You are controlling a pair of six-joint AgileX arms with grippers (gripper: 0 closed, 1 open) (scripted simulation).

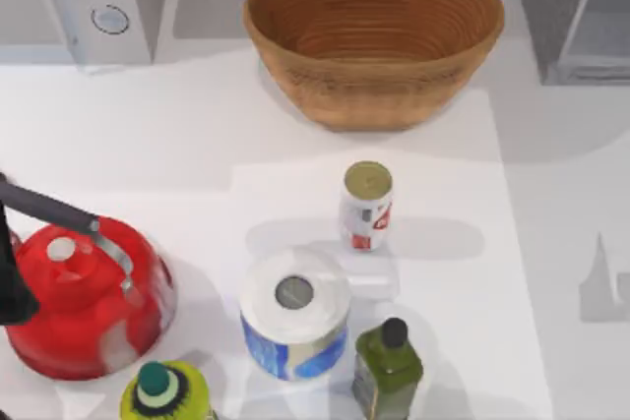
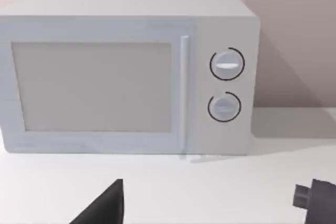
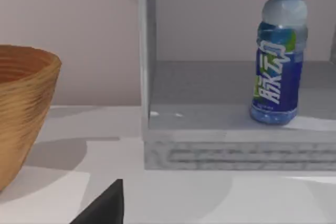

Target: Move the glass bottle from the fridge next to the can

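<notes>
Handling glass bottle (image 3: 278,56) in fridge (image 3: 210,129): rigid, smooth, breakable, top-heavy. You grip mid-label. Finger state: left gripper open, right cannot tell.

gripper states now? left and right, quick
Left gripper: open, holding nothing, facing the microwave.
Right gripper: cannot be told; it faces the fridge, where the glass bottle stands untouched.

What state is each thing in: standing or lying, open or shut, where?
glass bottle: upright, capped, on the fridge shelf.
fridge: open to the right wrist camera, bottle inside.
can: upright on the table, mid-table.
microwave: door shut.
basket: upright, nothing seen inside.
paper roll: standing on end.
dark-green bottle: upright, capped.
kettle: upright, lid on.
</notes>
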